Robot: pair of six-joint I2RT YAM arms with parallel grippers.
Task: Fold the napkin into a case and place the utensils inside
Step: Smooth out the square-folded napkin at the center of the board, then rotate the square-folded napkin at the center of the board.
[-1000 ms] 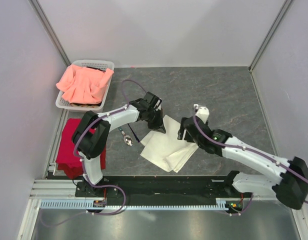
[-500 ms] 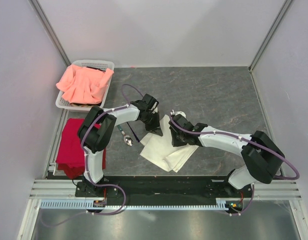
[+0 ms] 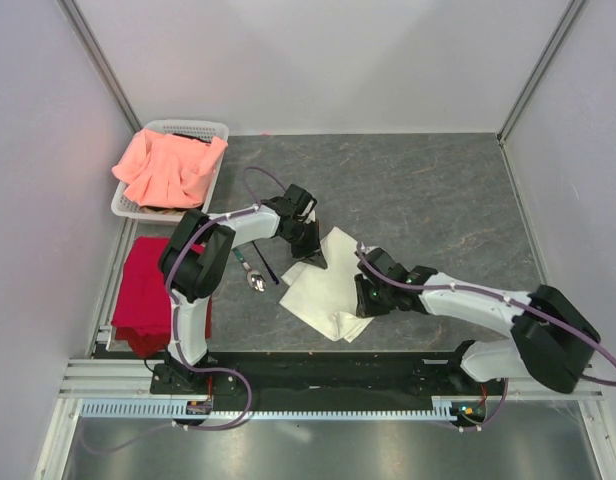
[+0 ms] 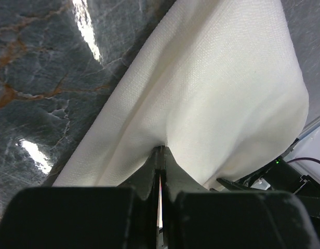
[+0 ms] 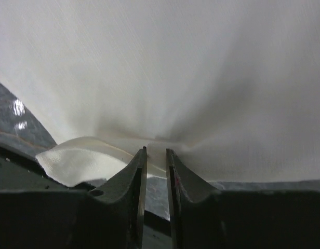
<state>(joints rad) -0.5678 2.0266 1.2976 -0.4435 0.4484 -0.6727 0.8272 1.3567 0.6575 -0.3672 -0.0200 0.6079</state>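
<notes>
Okay, napkin (image 3: pixel 326 290) lies partly folded on the grey desk (image 3: pixel 438 190), about mid-desk and toward the near edge. Left gripper (image 3: pixel 311 252) sits on the napkin's far-left corner; in the wrist view its fingers are pressed together (image 4: pixel 160 153), pinching a fold of the cloth (image 4: pixel 212 88). Right gripper (image 3: pixel 367 299) is at the napkin's right side, fingers nearly together (image 5: pixel 155 151) and over a puckered edge of the cloth (image 5: pixel 175 67). Spoon (image 3: pixel 256 282) and a dark-handled utensil (image 3: pixel 267 267) lie just left of the napkin, outside it. White basket (image 3: pixel 216 130) holding a salmon-pink cloth (image 3: pixel 168 165) sits at the far-left corner, with a red cloth (image 3: pixel 140 285) by the left edge.
</notes>
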